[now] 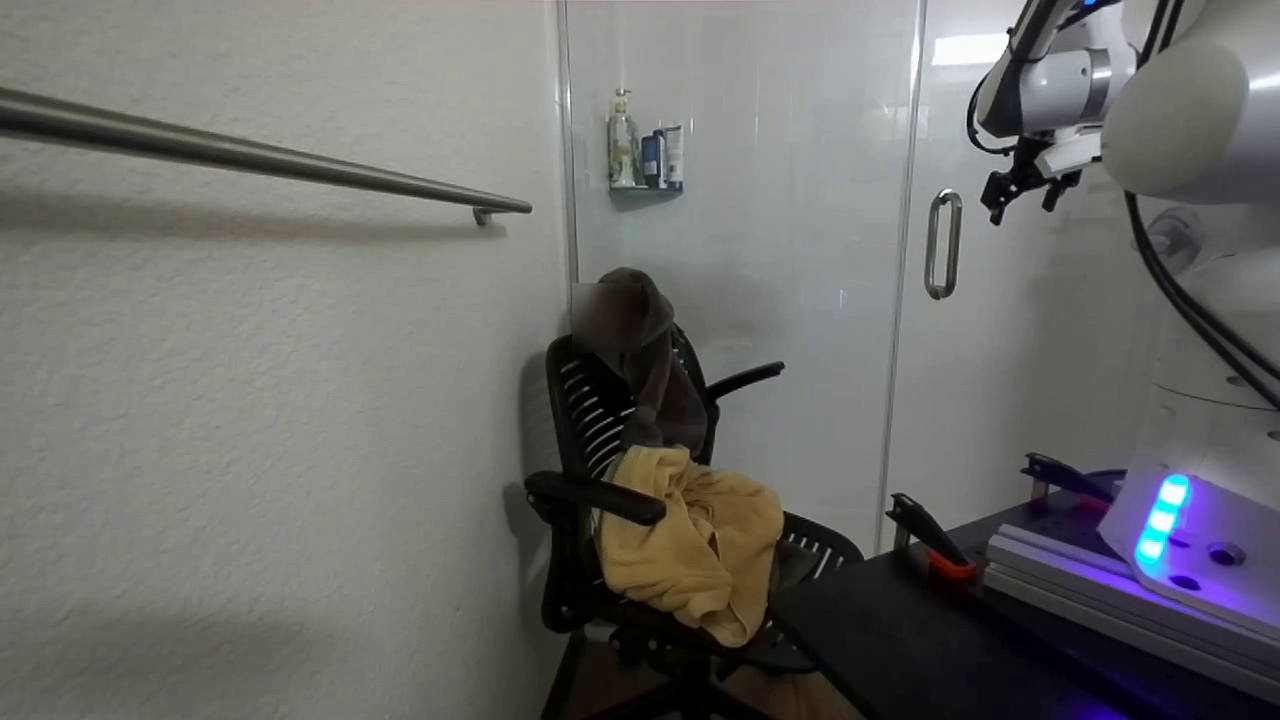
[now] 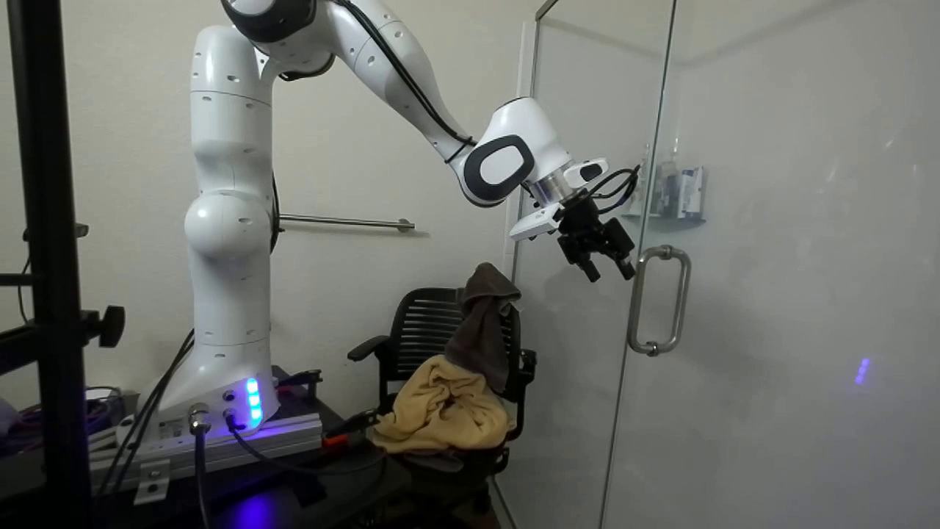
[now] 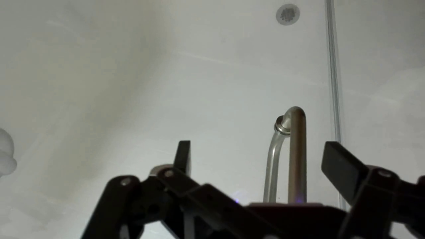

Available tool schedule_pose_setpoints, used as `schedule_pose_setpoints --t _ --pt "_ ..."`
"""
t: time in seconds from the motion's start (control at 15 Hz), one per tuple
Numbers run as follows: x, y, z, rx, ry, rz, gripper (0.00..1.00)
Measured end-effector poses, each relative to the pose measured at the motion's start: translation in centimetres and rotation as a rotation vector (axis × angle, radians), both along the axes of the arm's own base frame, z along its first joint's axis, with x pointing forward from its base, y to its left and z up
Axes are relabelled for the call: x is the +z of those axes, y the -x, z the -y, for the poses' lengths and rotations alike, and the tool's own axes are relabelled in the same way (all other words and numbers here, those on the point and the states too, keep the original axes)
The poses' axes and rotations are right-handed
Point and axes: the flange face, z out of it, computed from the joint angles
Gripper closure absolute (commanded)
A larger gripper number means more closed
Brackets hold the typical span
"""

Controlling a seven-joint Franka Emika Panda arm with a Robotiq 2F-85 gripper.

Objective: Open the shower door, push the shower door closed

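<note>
The shower door (image 1: 1030,380) is a tall clear glass panel. It appears in line with the fixed glass beside it, and it also shows in an exterior view (image 2: 771,294). Its silver D-shaped handle (image 1: 955,245) stands near the glass edge, and it shows in an exterior view (image 2: 636,308) and the wrist view (image 3: 297,156). My gripper (image 1: 1022,205) is open and empty, pointing down, near the height of the handle's top. It also shows in an exterior view (image 2: 611,275). In the wrist view my fingers (image 3: 257,156) appear on either side of the handle, which looks farther off, apparently untouched.
A black chair (image 2: 429,323) with a yellow towel (image 1: 690,540) and a brown cloth (image 1: 670,390) stands before the fixed glass. A grey bar (image 1: 250,150) runs along the wall. A shelf (image 1: 645,187) holds bottles behind the glass. The arm stands on a black table (image 1: 850,620).
</note>
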Motion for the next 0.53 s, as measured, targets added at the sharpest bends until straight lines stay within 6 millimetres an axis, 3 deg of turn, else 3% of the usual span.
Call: schedule_pose_setpoints --t 0.33,0.53 --pt "-0.1 -0.7 0.3 -0.030 -0.021 0.026 0.00" --pt "0.3 -3.6 0.9 -0.039 -0.045 0.082 0.00"
